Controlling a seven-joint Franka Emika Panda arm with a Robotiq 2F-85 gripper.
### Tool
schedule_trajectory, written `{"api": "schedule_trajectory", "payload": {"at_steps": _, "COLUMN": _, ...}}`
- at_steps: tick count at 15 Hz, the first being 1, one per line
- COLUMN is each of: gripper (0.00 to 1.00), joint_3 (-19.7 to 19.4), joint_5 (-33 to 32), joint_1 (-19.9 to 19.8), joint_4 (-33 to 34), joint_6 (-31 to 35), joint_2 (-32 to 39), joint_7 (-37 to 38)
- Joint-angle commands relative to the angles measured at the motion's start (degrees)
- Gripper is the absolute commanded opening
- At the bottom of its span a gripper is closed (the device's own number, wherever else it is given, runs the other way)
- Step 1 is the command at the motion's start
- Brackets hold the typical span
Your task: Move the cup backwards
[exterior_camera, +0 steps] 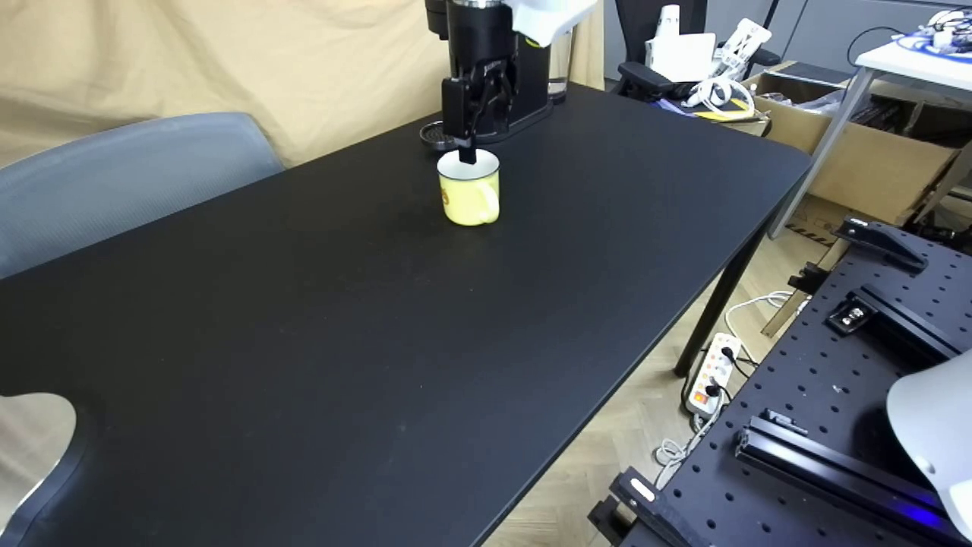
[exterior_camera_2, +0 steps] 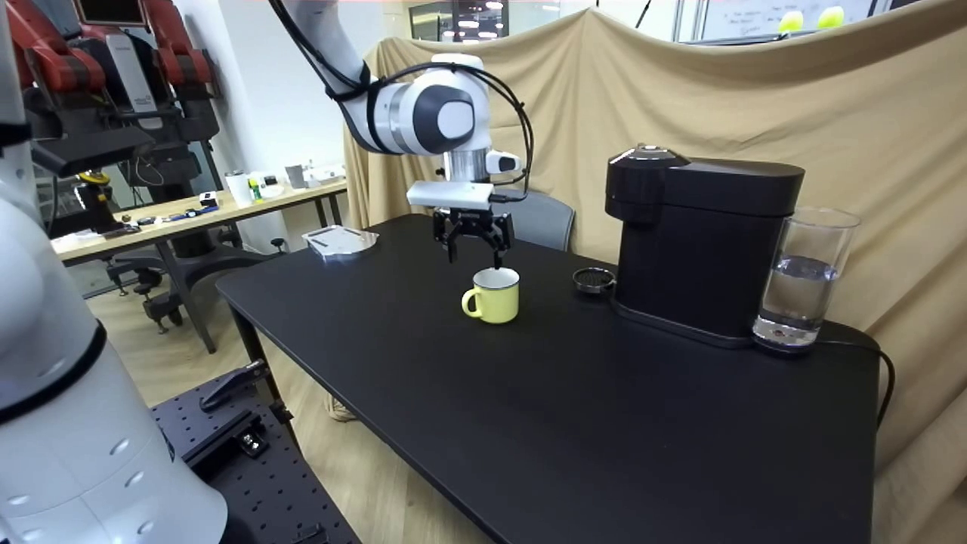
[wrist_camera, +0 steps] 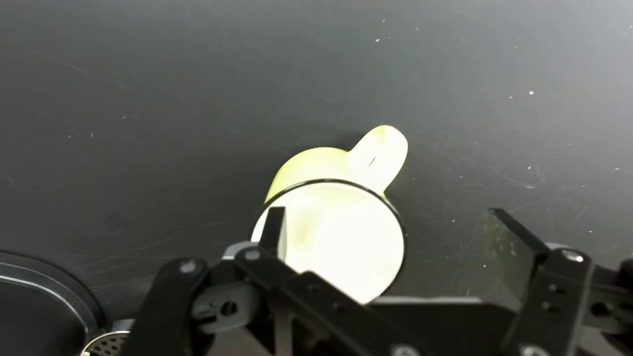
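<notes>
The cup is a small pale yellow mug with a white inside and a dark rim. It stands upright on the black table in both exterior views (exterior_camera: 468, 199) (exterior_camera_2: 496, 302) and in the wrist view (wrist_camera: 314, 165). Its loop handle points to the upper right in the wrist view. My gripper (exterior_camera_2: 474, 263) is open and empty, fingers pointing down at the cup. In the wrist view the gripper (wrist_camera: 385, 227) has one finger over the cup's mouth and the other out over the table beside it. I cannot tell whether the fingertip dips below the rim.
A black coffee machine (exterior_camera_2: 702, 249) with a round drip tray (exterior_camera_2: 593, 280) stands beside the cup. A glass tank of water (exterior_camera_2: 802, 283) is behind it. A clear plate (exterior_camera_2: 340, 240) lies at the table's far end. A chair (exterior_camera: 137, 182) stands at the table's edge by the curtain.
</notes>
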Motion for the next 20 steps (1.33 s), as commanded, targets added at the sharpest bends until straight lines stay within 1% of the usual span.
{"api": "schedule_trajectory", "payload": {"at_steps": 1, "gripper": 1.00, "joint_3": -0.30, "joint_5": -4.09, "joint_1": -0.05, "joint_4": 4.77, "joint_6": 4.99, "joint_2": 6.84, "joint_7": 0.66}}
{"api": "schedule_trajectory", "payload": {"at_steps": 4, "gripper": 1.00, "joint_3": 0.33, "joint_5": -4.90, "joint_1": -0.41, "joint_4": 7.19, "joint_6": 8.03, "joint_2": 10.93, "joint_7": -0.17}}
{"api": "schedule_trajectory", "payload": {"at_steps": 10, "gripper": 1.00, "joint_3": 2.29, "joint_5": -5.02, "joint_1": -0.05, "joint_4": 9.85, "joint_6": 8.05, "joint_2": 13.70, "joint_7": -1.67}}
{"api": "schedule_trajectory", "payload": {"at_steps": 11, "gripper": 0.75, "joint_3": 2.74, "joint_5": -4.67, "joint_1": -0.27, "joint_4": 10.13, "joint_6": 8.13, "joint_2": 13.87, "joint_7": -1.90}}
{"api": "schedule_trajectory", "payload": {"at_steps": 12, "gripper": 0.75, "joint_3": 2.91, "joint_5": -4.60, "joint_1": -0.30, "joint_4": 10.20, "joint_6": 8.20, "joint_2": 13.85, "joint_7": -1.89}}
{"api": "schedule_trajectory", "payload": {"at_steps": 13, "gripper": 0.69, "joint_3": 2.98, "joint_5": -4.68, "joint_1": -0.29, "joint_4": 10.22, "joint_6": 8.25, "joint_2": 13.73, "joint_7": -1.96}}
{"api": "schedule_trajectory", "payload": {"at_steps": 14, "gripper": 0.60, "joint_3": 3.11, "joint_5": -4.53, "joint_1": -0.39, "joint_4": 10.16, "joint_6": 8.20, "joint_2": 13.55, "joint_7": -1.99}}
{"api": "schedule_trajectory", "payload": {"at_steps": 20, "gripper": 0.19, "joint_3": 3.44, "joint_5": -3.94, "joint_1": -0.99, "joint_4": 9.80, "joint_6": 6.24, "joint_2": 12.72, "joint_7": -2.44}}
